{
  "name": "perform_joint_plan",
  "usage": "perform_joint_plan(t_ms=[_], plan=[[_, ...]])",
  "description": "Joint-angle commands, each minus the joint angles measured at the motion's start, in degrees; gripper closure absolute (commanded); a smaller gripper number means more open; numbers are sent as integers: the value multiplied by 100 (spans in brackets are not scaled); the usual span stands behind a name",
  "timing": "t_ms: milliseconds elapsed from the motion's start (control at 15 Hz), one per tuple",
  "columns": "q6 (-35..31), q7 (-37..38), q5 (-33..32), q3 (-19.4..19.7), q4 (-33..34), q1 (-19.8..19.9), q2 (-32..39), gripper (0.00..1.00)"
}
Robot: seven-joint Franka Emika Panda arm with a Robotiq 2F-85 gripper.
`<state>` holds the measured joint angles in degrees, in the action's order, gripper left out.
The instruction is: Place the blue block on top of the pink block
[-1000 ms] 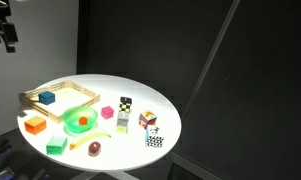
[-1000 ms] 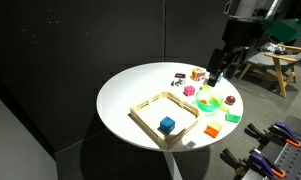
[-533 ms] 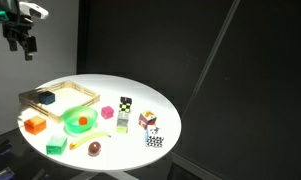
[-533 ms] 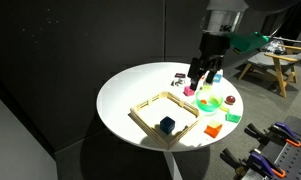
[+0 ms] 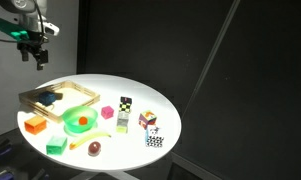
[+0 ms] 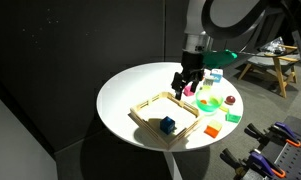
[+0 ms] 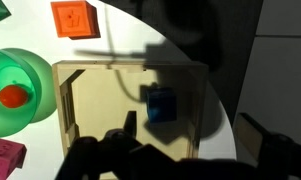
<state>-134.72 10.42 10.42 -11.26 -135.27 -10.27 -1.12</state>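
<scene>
The dark-blue block [image 5: 50,98] lies inside the wooden tray [image 5: 86,91], in the arm's shadow. It also shows in an exterior view [image 6: 167,125] and in the wrist view [image 7: 162,106]. The magenta-pink block [image 5: 107,112] sits on the white table right of the green bowl. It is at the lower left edge of the wrist view [image 7: 5,157]. My gripper [image 5: 38,57] hangs well above the tray [image 6: 150,120], open and empty. It also shows in an exterior view [image 6: 182,84]. In the wrist view [image 7: 190,135] its fingers straddle the tray's right side, near the blue block.
A green bowl [image 5: 80,121] holding an orange ball, an orange block [image 5: 34,125] and a light green cube [image 5: 56,145] stand near the tray. Patterned cubes [image 5: 148,120] sit beyond the pink block. The round table's edge [image 7: 225,110] is close to the tray.
The arm has swung in from beyond the table's edge to above the wooden tray and come lower. Its shadow now covers the blue block. No block has moved.
</scene>
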Motion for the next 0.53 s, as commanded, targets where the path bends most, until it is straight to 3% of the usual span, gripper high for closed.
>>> perform_joint_plan(t_ms=[0,467], plan=[[-72,-22,-363,71,403,25,536,0],[-320,328,-1254,214,788,-108,1282,0]])
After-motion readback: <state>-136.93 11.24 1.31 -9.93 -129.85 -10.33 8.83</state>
